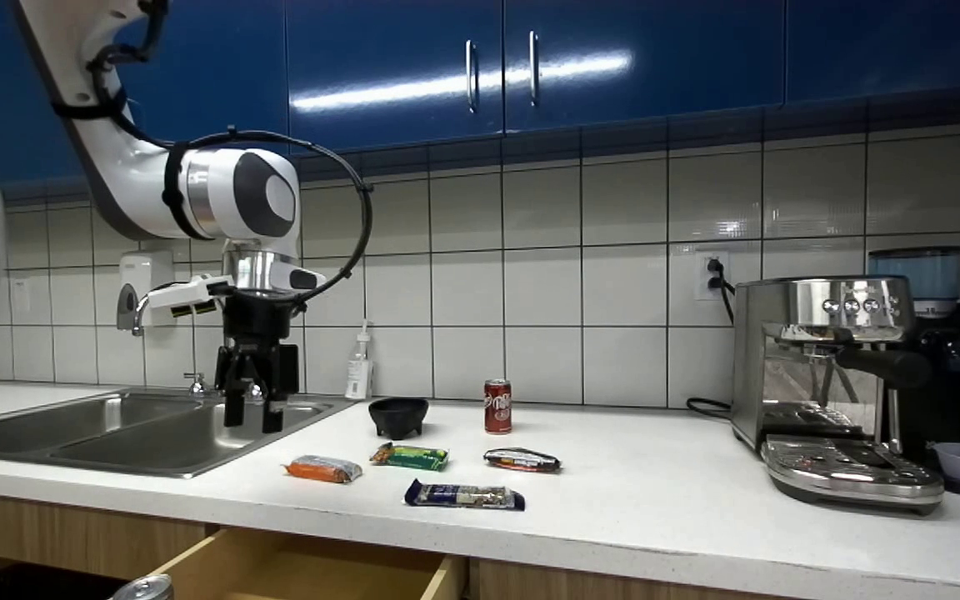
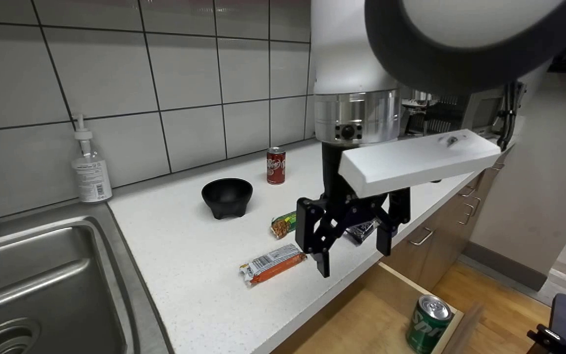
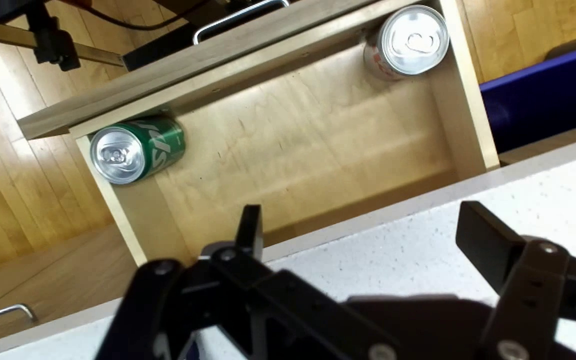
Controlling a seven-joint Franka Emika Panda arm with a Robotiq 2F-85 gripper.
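White tile wall. Blue cabinets above, bar handles, light streak reflected. White counter, inset steel sink, wood fronts below. Plank floor. Plain wall, dark baseboard.

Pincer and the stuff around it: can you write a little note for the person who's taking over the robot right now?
Pincer: open, holding nothing, up off the counter.
Where: orange packet, green packet, blue packet and black packet lie on the counter; black bowl and red can stand nearer the wall.
Done: the drawer is open, with a green can and a silver-topped can in its front corners.
Left: nothing is gripped yet, so any pick-up is still to do.
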